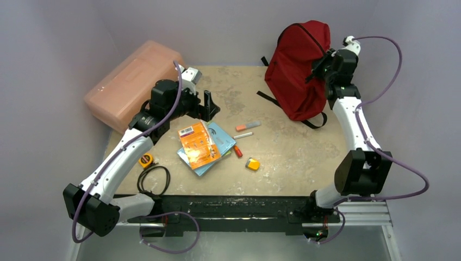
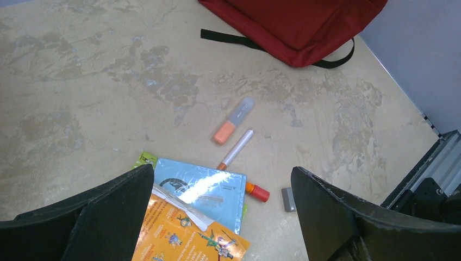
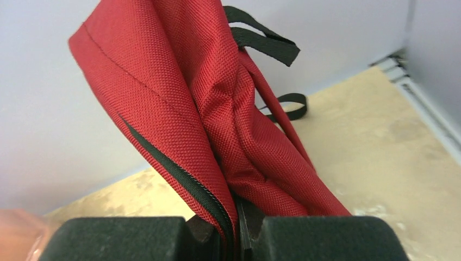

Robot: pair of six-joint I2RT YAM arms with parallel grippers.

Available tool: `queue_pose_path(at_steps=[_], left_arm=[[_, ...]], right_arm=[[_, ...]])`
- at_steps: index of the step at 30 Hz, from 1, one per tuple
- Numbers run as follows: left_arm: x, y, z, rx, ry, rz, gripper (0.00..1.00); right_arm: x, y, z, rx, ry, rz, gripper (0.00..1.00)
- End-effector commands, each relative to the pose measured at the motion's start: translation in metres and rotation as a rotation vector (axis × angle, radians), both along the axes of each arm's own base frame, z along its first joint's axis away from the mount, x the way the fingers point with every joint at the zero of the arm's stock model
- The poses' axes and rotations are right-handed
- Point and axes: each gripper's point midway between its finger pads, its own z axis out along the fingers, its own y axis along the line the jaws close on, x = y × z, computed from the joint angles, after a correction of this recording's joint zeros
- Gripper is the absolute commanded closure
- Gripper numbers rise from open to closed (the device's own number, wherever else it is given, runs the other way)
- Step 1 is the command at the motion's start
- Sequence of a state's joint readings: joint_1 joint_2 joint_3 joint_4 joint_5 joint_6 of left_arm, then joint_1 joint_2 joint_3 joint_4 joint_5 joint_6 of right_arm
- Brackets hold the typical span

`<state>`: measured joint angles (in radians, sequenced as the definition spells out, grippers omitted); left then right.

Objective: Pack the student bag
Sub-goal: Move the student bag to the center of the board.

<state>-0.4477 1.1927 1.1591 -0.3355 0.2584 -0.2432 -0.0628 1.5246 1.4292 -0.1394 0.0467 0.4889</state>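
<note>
Right end effector is clamped on the red student bag beside its zipper; left end effector stands wide apart over booklets; pink box sits closed

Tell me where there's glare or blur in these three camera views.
Top external: soft, even light and faint shadows, with no glare on the table. Left wrist: a white sheen on the glossy cover of the blue booklet; the rest is clear. Right wrist: the weave of the student bag is sharp, while a pinkish patch in the lower left corner is blurred.
</note>
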Motion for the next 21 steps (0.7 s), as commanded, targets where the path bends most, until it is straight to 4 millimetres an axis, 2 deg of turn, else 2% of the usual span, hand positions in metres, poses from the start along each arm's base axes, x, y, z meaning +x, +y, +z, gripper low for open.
queue_pose_path(at_steps=[1, 3, 10, 17, 21], left_arm=[[-0.004, -0.001, 0.035, -0.035, -0.077, -0.011, 0.03], [-0.005, 0.0, 0.036, -0.035, -0.083, -0.01, 0.03], [-0.007, 0.002, 0.04, -0.036, -0.092, -0.007, 0.03], [-0.008, 0.002, 0.041, -0.039, -0.094, -0.008, 0.03], [-0.009, 0.003, 0.043, -0.035, -0.097, -0.007, 0.03]], right_arm=[[0.01, 0.047, 0.057, 0.05, -0.252, 0.152, 1.0], [0.014, 0.061, 0.057, 0.051, -0.27, 0.162, 1.0], [0.024, 0.069, 0.046, 0.05, -0.303, 0.161, 1.0], [0.045, 0.091, 0.042, 0.056, -0.355, 0.208, 1.0], [0.054, 0.113, 0.041, 0.062, -0.357, 0.24, 1.0]])
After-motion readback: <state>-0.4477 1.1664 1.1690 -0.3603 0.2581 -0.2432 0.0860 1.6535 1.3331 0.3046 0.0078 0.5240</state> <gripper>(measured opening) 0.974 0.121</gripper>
